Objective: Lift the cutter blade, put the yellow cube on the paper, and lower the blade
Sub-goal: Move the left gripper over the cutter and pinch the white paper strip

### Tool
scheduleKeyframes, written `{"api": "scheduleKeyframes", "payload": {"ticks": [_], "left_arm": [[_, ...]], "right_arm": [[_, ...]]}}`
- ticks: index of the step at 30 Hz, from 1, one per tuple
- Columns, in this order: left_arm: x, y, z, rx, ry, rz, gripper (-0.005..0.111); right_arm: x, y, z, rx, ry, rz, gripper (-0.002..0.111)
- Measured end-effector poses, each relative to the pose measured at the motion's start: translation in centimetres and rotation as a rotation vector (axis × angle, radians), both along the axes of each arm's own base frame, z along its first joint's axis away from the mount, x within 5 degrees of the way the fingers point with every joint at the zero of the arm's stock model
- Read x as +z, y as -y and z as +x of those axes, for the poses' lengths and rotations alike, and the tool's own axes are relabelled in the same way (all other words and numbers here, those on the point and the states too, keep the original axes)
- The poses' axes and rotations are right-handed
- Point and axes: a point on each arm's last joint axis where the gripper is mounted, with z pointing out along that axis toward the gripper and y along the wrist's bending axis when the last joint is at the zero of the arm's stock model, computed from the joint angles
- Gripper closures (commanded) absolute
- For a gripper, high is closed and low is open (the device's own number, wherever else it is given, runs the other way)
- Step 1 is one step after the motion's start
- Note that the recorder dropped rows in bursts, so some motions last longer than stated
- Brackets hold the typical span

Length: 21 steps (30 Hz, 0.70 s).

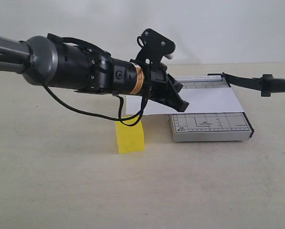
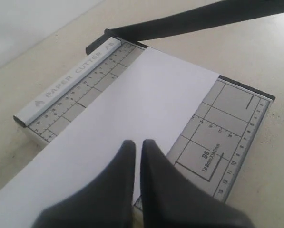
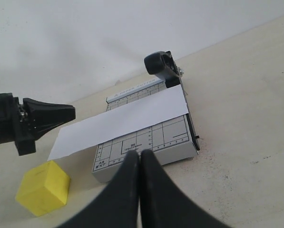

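The cutter blade (image 1: 245,81) stands raised, angled up and off to the right of the grey gridded base (image 1: 211,128); its thick handle end (image 3: 160,64) shows in the right wrist view. The white paper (image 1: 206,100) lies across the base and overhangs its left side. On the table just left of the base sits the yellow cube (image 1: 130,136), also seen as a cube (image 3: 43,187) from the right wrist. My left gripper (image 1: 182,101) hovers over the paper (image 2: 146,95), shut and holding nothing (image 2: 138,142). My right gripper (image 3: 140,154) is shut and empty, on the near side of the base.
The left arm's thick body (image 1: 75,64) and a loose black cable (image 1: 89,112) hang over the table left of the cutter, the cable looping in front of the cube. A pale wall runs behind the beige table (image 1: 142,191).
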Motion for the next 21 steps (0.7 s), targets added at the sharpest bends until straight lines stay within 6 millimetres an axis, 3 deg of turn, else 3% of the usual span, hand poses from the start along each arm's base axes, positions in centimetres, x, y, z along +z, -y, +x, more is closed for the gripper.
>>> {"api": "scheduleKeyframes", "payload": {"ticks": [13, 21], "left_arm": [[-4.1, 4.0, 0.7, -0.043, -0.006, 0.047, 0.102], [-4.4, 4.5, 1.9, -0.039, 0.055, 0.091, 0.102]], "right_arm": [[0.0, 0.0, 0.0, 0.001, -0.001, 0.000, 0.108], [0.0, 0.0, 0.0, 0.001, -0.001, 0.000, 0.108]]}}
